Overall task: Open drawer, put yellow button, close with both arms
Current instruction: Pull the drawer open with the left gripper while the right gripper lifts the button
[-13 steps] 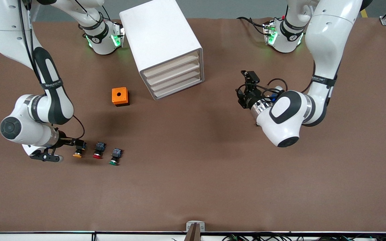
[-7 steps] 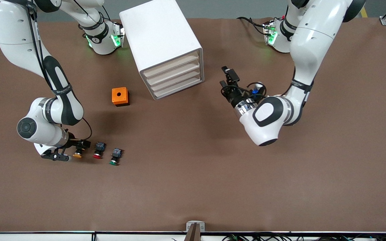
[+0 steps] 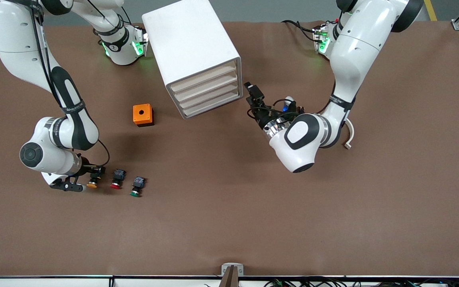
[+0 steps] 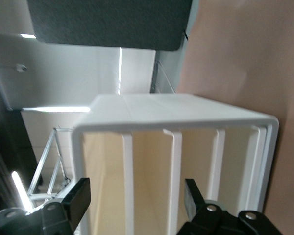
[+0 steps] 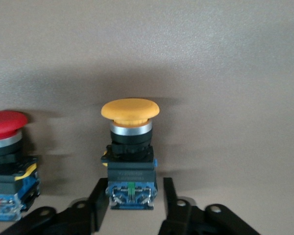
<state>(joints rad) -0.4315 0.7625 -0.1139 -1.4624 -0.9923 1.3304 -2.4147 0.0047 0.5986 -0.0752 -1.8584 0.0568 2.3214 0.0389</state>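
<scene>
From my remote station I see the right arm's black two-finger gripper (image 3: 91, 176) low on the brown tabletop (image 3: 229, 223) toward the right arm's end, at the tiny push-button switch with the round yellow-orange cap and black-and-blue body (image 3: 93, 180). In the right wrist view that yellow button (image 5: 130, 149) lies with its blue base between the 2 black fingers (image 5: 172, 198); a finger stands just beside each side of the base, apart, and I cannot tell whether either one touches it. The red-capped switch (image 3: 116, 178) lies just beside the yellow one, and the green-capped switch (image 3: 136, 187) lies next along the row, toward the left arm's end. A small orange box with a round hole in its top (image 3: 143, 114) sits farther from the front camera than the 3 switches.

The left arm's black gripper (image 3: 253, 101) is just beside the fronts of the big white boxy cabinet (image 3: 191, 52). Its 2 fingers (image 4: 78, 196) are spread apart in the left wrist view, facing the 4 cream drawer fronts. The topmost shallow drawer (image 3: 205, 77) is closed, flush with the 3 below it. The cabinet stands between the 2 arm bases, with its drawer fronts turned toward the left arm's end of the tabletop and the front camera.
</scene>
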